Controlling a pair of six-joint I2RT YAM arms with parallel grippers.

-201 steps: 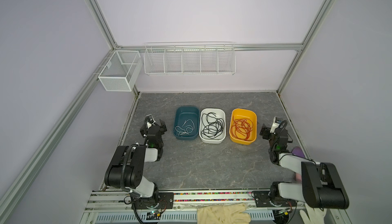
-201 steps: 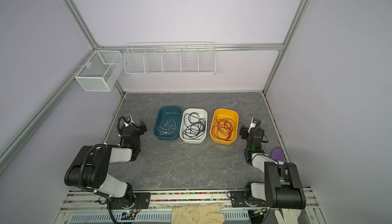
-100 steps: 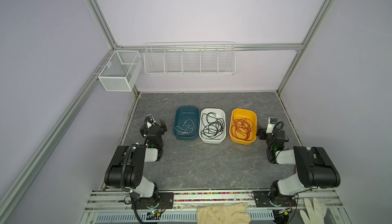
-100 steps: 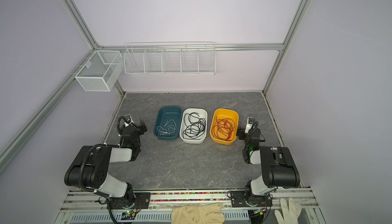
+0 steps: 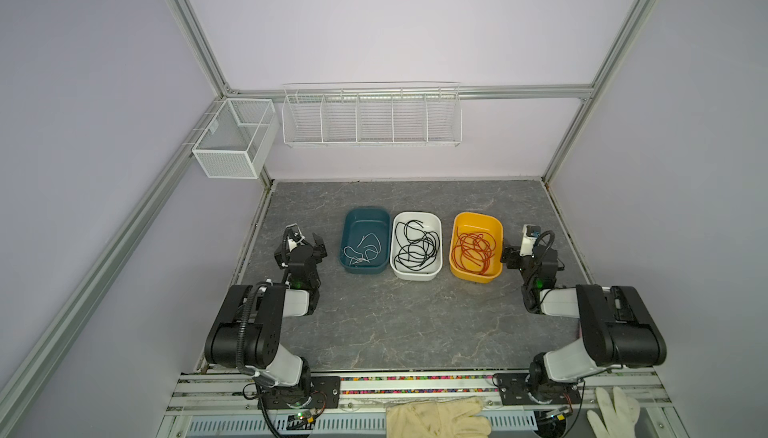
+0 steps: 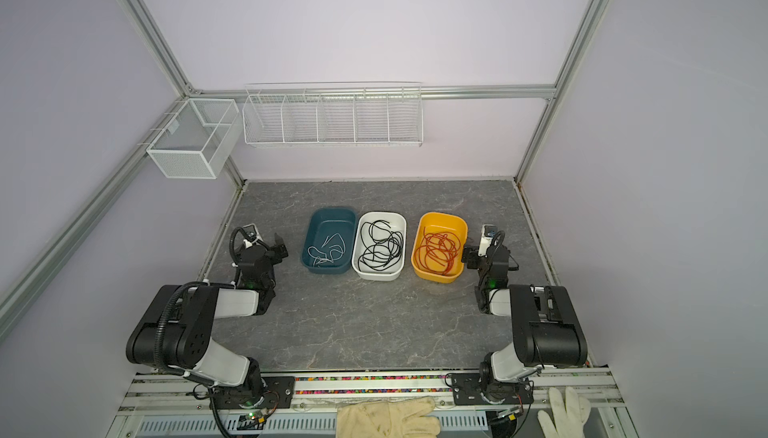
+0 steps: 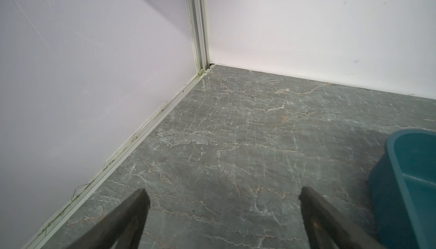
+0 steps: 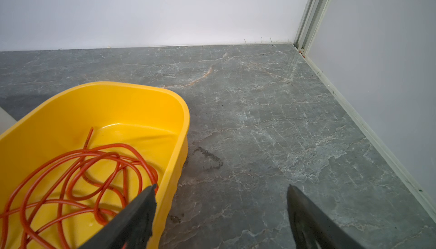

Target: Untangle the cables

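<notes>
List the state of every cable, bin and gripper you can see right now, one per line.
white cable: loose loops, lying in the teal bin
black cable: loose loops, lying in the white bin
red cable: coiled, lying in the yellow bin
left gripper: open, holding nothing
right gripper: open, holding nothing, beside the yellow bin
</notes>
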